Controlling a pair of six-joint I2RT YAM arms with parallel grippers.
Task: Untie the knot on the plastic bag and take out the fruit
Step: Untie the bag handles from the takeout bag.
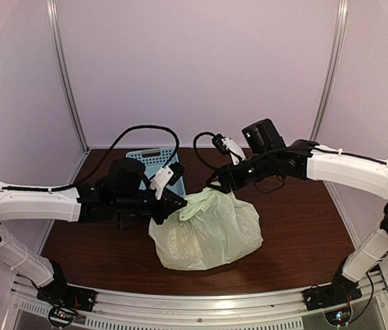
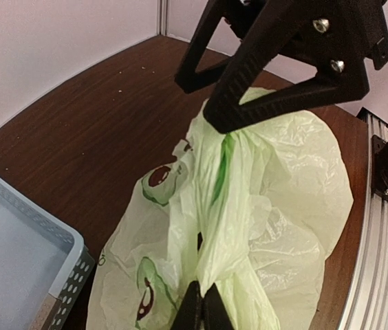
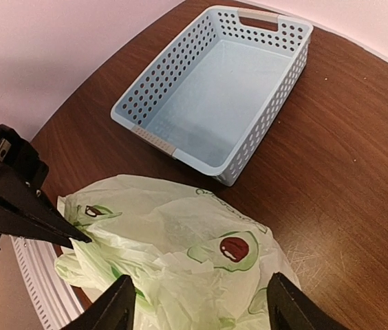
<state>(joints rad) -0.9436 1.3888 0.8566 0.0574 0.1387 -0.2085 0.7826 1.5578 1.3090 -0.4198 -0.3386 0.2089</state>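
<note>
The pale yellow-green plastic bag (image 1: 208, 232) sits bulging at the middle of the table, printed with dark red round marks (image 3: 234, 247). My left gripper (image 2: 203, 302) is shut on a bunched strand of the bag's handle plastic (image 2: 218, 206) at the bag's upper left (image 1: 179, 203). The strand runs taut from it up toward the right gripper. My right gripper (image 3: 201, 306) hangs open at the bag's top (image 1: 216, 187), bunched plastic between its fingers (image 3: 115, 306). I cannot pick out the knot within the bunched plastic. The fruit is hidden inside the bag.
A light blue perforated basket (image 3: 214, 89) stands empty on the table behind the bag (image 1: 154, 161), close to my left arm. A metal rail (image 2: 380, 261) runs along the table's near edge. Pale walls close in the back and sides.
</note>
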